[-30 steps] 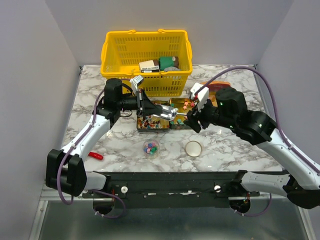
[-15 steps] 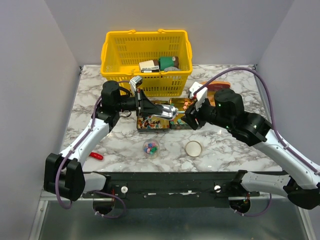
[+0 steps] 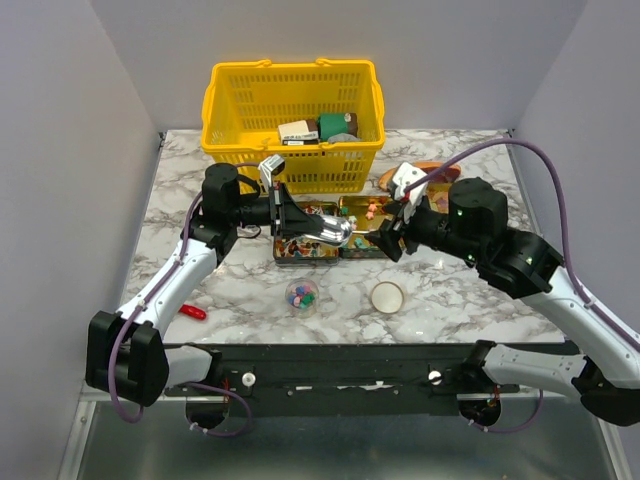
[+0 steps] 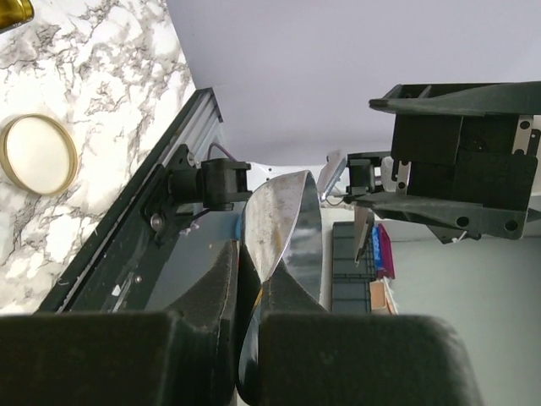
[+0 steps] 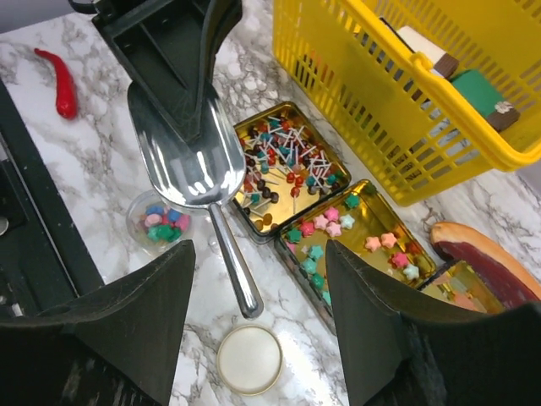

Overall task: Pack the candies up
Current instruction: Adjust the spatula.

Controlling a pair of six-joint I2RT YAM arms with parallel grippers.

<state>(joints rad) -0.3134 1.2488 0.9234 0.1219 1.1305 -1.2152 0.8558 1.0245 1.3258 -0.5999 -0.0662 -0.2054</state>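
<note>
My left gripper (image 3: pixel 287 215) is shut on the bowl end of a metal scoop (image 3: pixel 327 228), held above the candy trays; in the left wrist view the scoop (image 4: pixel 287 220) stands edge-on between the fingers (image 4: pixel 203 296). The scoop (image 5: pixel 182 161) points its handle (image 5: pixel 235 262) at my right gripper (image 5: pixel 258 254), which is open with the handle's end between its fingers, not touching. Lollipop candies (image 5: pixel 283 161) fill one gold tray (image 3: pixel 303 247); star candies (image 5: pixel 338 224) lie in the tray (image 3: pixel 362 214) beside it. A clear cup (image 3: pixel 302 294) holds coloured candies (image 5: pixel 161 222).
A round lid (image 3: pixel 387 296) lies on the marble in front of the trays. A yellow basket (image 3: pixel 295 120) with boxes stands at the back. A red-brown meat slab (image 5: pixel 486 258) lies right of the trays. A red chili (image 3: pixel 191 311) rests near the front left edge.
My right gripper edged toward the scoop's handle, drew back slightly and kept its jaws about as wide open. The left gripper and scoop have barely moved.
</note>
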